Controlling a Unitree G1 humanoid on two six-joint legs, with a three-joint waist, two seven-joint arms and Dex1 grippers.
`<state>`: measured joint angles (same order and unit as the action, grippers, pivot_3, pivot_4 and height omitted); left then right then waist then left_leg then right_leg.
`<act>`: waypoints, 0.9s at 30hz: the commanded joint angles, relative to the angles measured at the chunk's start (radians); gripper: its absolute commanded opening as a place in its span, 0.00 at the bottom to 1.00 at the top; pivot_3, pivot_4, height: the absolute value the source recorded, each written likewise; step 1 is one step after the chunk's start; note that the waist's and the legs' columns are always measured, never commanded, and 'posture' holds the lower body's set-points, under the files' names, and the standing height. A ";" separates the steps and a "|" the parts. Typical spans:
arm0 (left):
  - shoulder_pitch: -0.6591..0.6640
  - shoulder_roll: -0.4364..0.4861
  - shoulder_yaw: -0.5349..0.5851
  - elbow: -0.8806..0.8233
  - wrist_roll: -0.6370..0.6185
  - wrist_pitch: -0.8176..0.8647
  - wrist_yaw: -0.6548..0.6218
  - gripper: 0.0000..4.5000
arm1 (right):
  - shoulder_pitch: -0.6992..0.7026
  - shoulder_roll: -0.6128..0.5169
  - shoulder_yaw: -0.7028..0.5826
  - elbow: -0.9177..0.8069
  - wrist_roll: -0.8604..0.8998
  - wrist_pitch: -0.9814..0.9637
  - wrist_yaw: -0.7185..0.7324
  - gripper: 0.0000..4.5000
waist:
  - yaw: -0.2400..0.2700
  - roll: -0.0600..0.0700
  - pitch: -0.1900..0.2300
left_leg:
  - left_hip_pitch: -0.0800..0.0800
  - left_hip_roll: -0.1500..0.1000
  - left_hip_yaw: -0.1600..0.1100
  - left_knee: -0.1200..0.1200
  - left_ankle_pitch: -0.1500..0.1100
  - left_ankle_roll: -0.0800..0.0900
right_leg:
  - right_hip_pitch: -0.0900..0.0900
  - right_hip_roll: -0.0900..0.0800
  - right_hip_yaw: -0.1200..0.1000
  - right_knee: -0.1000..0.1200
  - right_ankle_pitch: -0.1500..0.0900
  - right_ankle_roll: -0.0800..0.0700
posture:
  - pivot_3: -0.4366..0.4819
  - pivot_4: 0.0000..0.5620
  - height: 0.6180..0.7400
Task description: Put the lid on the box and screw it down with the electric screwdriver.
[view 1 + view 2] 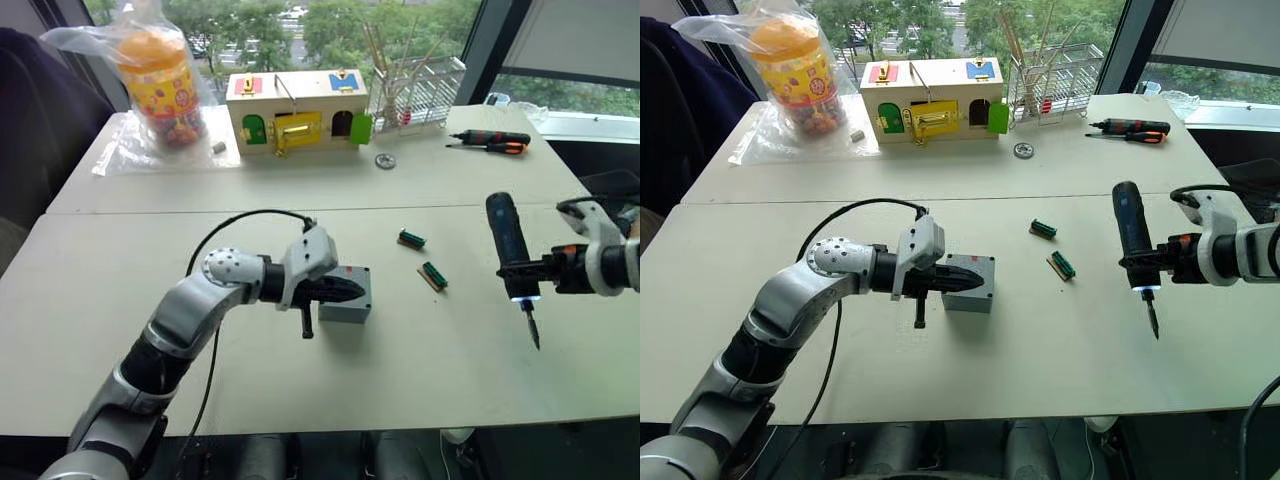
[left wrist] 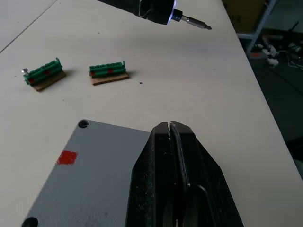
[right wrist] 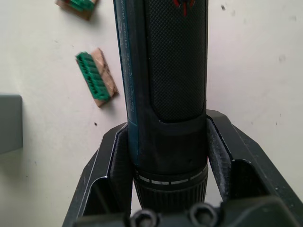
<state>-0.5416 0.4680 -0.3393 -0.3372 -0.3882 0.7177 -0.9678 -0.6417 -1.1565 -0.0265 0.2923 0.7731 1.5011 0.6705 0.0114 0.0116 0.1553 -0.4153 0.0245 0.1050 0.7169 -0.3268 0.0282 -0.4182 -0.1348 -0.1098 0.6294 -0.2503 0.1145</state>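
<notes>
The box (image 1: 970, 285) sits near the middle of the pale table (image 1: 1040, 370), a small grey plastic block with the lid (image 2: 90, 175) lying flat on top of it; the lid's face is plain grey with a small red square mark and dark screw holes at its corners; the left gripper (image 1: 975, 279) lies over the lid with its two black fingers (image 2: 177, 179) pressed together, holding nothing between them, their tips reaching across the lid's top; to the right, well apart from the box, the electric screwdriver (image 1: 1130, 235) hangs above the table, a thick black cylinder held nearly level with its metal bit pointing toward the near edge of the table and a white light glowing at its collar; the right gripper (image 1: 1150, 265) is clenched round the driver's body, one finger on each side; between box and driver two small green terminal blocks (image 1: 1061, 265) on brown backing lie on the table; at the far edge stands a wooden box (image 1: 932, 97) with coloured doors and latches, a wire rack (image 1: 1050, 85) with thin sticks standing in it beside it, and a clear bag (image 1: 770, 60) holding an orange-lidded jar of coloured bits to its left; two black-and-orange hand screwdrivers (image 1: 1130, 130) lie at the far right
</notes>
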 commanded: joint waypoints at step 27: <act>-0.059 0.077 0.126 0.235 0.083 -0.116 0.104 0.00 | 0.069 0.003 0.002 -0.371 -0.237 -0.568 0.354 0.98 | 0.004 0.000 0.001 | -0.001 0.001 0.000 -0.001 0.001 -0.003 | -0.001 0.002 -0.001 0.000 0.000 0.001 | 0.48 0.27 0.76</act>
<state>-0.5907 0.5191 -0.2177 -0.1058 -0.3241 0.6340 -0.8346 -0.6218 -1.1354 -0.0240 0.0891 0.4859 0.9467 0.9586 0.0152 0.0115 0.1560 -0.4164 0.0251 0.1049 0.7158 -0.3251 0.0250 -0.4188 -0.1325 -0.1121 0.6297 -0.2504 0.1150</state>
